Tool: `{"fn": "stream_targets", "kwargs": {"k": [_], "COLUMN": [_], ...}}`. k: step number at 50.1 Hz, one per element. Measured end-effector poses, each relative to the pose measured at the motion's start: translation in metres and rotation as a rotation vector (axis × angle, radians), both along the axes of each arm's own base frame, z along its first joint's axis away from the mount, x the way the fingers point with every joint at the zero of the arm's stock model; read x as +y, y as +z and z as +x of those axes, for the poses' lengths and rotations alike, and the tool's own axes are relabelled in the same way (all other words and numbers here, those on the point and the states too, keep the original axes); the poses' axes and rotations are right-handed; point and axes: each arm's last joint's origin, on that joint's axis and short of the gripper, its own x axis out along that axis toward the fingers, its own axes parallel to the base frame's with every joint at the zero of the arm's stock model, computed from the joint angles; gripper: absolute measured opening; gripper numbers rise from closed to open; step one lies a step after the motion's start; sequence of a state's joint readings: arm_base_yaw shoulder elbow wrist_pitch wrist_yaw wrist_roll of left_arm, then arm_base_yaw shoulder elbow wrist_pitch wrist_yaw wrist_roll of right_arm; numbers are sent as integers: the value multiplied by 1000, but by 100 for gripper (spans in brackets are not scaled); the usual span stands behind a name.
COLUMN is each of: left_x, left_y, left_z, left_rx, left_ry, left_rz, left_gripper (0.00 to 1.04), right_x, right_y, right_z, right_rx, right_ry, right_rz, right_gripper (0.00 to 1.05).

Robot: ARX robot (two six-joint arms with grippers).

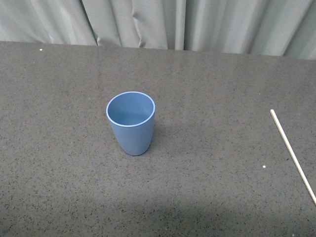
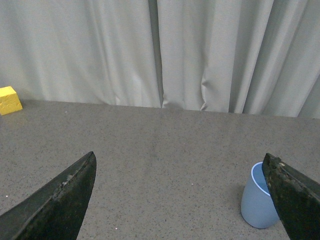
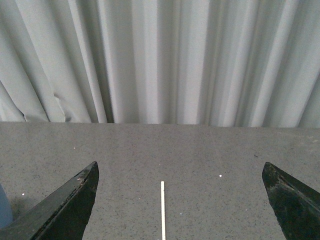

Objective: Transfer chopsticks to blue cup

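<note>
Grey curtain (image 1: 148,22) backs a dark speckled worktop (image 1: 59,187); blue cup (image 1: 131,123) stands upright, mouth open to receive. Chopstick (image 1: 292,154) lies flat well right of the cup, untouched. Left gripper (image 2: 178,156) and right gripper (image 3: 180,164) both have jaws spread and empty, the right one lined up on the stick, likely for the pick.

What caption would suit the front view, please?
Upright blue cup at centre; chopstick lying flat near the right edge, apart from it.
</note>
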State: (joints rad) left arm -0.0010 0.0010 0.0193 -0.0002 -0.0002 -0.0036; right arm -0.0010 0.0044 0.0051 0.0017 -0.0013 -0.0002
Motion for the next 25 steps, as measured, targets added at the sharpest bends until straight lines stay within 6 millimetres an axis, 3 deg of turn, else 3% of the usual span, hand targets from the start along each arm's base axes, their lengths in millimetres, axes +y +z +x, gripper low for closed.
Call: {"fn": "stream_targets", "kwargs": {"k": [25], "left_x": [0], "left_y": [0], "left_z": [0], "left_rx": [0], "left_ry": [0], "left_rz": [0], "left_gripper": [98], "right_x": [0], "right_y": [0], "right_z": [0], "right_rx": [0], "right_ry": [0], "right_rz": [0], "right_gripper": [95]}}
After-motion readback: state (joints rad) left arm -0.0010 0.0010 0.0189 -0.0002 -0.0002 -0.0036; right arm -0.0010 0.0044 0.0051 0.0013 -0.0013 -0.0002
